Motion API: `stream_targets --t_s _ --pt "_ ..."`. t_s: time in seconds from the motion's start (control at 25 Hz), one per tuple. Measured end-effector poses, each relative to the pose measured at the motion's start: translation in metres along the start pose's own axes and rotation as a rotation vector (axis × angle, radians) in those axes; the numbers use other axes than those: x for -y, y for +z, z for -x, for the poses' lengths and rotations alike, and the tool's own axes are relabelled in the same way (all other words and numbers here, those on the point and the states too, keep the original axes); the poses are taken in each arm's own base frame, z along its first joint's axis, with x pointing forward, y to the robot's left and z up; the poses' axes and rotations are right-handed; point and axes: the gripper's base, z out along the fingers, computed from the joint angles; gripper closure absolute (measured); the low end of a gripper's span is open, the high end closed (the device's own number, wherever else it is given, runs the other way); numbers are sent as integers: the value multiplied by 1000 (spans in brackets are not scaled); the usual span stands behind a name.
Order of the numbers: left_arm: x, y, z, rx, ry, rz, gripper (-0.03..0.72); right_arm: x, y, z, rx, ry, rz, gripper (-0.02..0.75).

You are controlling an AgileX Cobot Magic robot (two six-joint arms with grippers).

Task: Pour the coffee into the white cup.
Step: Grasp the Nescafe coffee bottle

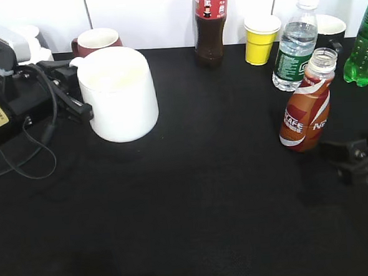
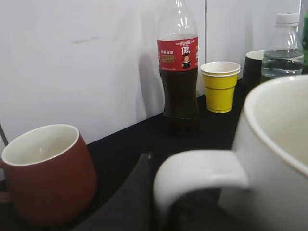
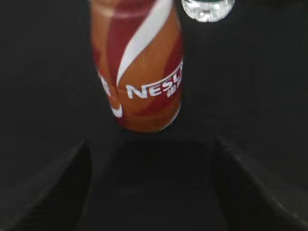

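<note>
My left tool [image 1: 75, 101] sits low at the bench's [image 1: 195, 225] left, reaching in at the white cup [image 1: 120, 92]; a dark finger [image 2: 127, 192] lies beside the cup's handle [image 2: 197, 175], and the tool is shut, but I cannot tell whether it grips. My right tool [image 1: 354, 156] lies low at the right edge, spread wide and holding nothing, its two fingers [image 3: 53, 187] just short of the coffee [image 1: 308, 102], which stands upright with its neck uncapped. Wide bare bench separates cup and coffee. Behind the coffee, close by, stands a water bottle [image 1: 294, 43]. Along the back wall are a red mug [image 1: 95, 41], a cola bottle [image 1: 211, 24] and a yellow cup [image 1: 261, 38]. A green bottle [image 1: 364, 45] is cut off at right. The coffee is blurred in my right wrist view.
</note>
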Motion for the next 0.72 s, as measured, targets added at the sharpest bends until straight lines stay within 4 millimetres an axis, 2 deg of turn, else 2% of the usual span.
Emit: stream_targets --t_s 0.08,0.12,0.2,0.32,0.48,0.72 --pt "0 0 0 0 0 0 653 -2 8 2 63 8 30 130" --pt "0 0 0 0 0 0 653 -2 16 1 72 1 50 88" --pt "0 0 0 0 0 0 653 -6 35 -10 37 -69 115 66" --pt "0 0 0 0 0 0 653 1 49 -19 52 -56 63 66" --pt "0 0 0 0 0 0 653 3 54 -12 142 -85 34 66" --pt "0 0 0 0 1 -1 653 5 83 -16 226 -82 60 69"
